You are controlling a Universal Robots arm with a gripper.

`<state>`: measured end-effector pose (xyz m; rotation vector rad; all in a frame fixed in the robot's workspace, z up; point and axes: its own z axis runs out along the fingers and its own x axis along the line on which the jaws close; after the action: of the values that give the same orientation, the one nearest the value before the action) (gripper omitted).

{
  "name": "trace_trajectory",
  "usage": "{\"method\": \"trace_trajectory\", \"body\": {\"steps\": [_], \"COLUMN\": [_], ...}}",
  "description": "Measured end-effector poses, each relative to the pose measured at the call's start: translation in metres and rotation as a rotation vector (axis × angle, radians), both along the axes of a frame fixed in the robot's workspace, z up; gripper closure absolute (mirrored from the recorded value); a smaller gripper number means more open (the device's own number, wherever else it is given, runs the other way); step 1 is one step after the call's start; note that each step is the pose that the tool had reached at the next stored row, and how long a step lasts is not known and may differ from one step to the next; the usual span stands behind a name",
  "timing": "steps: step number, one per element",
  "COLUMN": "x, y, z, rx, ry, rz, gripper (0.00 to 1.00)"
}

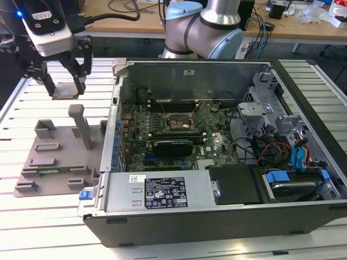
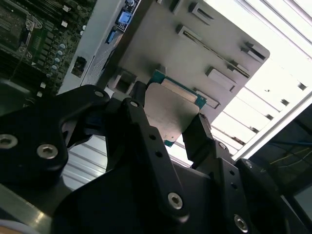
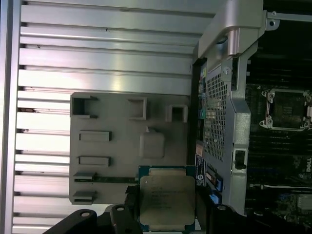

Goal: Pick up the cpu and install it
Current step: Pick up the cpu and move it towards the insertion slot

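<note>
Slatted metal bench (image 1: 32, 216) bears a grey plastic tray (image 1: 57, 156); above it the black claw (image 1: 65, 88) grips the flat silvery square cpu (image 3: 167, 200) by its edges; such a thin hold might slip, dropping it before the metal-framed socket (image 1: 178, 123).

The tray (image 1: 59, 157) lies on the worktop (image 1: 43, 227), at the exterior view's left of the computer case (image 1: 162, 216); the cpu (image 1: 65, 90) hangs above the tray, apparently clear.

Silver arm (image 1: 222, 13), blue caps (image 1: 183, 12); black end effector (image 1: 65, 88).
</note>
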<state>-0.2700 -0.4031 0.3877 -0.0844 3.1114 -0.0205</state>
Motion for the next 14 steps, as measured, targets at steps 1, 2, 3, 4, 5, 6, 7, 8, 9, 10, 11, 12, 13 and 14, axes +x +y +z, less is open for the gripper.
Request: {"method": "trace_trajectory", "body": {"steps": [1, 2, 3, 4, 5, 6, 7, 8, 9, 10, 11, 12, 13, 14], "x": [0.0032, 0.0074, 0.012, 0.0139, 0.0155, 0.0176, 0.0189, 0.0216, 0.0245, 0.028, 0.0318, 0.0353, 0.0383, 0.0415], "y": [0.0, 0.0, 0.0, 0.0, 0.0, 0.0, 0.0, 0.0, 0.0, 0.0, 0.0, 0.0001, 0.0001, 0.0002], "z": [0.0, 0.0, 0.0, 0.0, -0.0001, -0.0001, -0.0001, 0.0, 0.0, 0.0, 0.0, -0.0001, -0.0001, -0.0002], "rx": [-0.0001, -0.0002, -0.0004, -0.0004, -0.0004, -0.0005, -0.0004, -0.0004, -0.0005, -0.0004, -0.0005, -0.0005, -0.0006, -0.0007], "ry": [0.0, 0.0, 0.0, 0.0001, 0.0, 0.0001, 0.0, 0.0001, 0.0002, 0.0002, 0.0002, 0.0002, 0.0003, 0.0003], "rz": [0.0, 0.0, 0.0, 0.0, 0.0, 0.0, 0.0, 0.0, 0.0, 0.0, 0.0, 0.0, 0.0, 0.0], "gripper": [0.45, 0.45, 0.45, 0.45, 0.45, 0.45, 0.45, 0.45, 0.45, 0.45, 0.45, 0.45, 0.45, 0.45]}}
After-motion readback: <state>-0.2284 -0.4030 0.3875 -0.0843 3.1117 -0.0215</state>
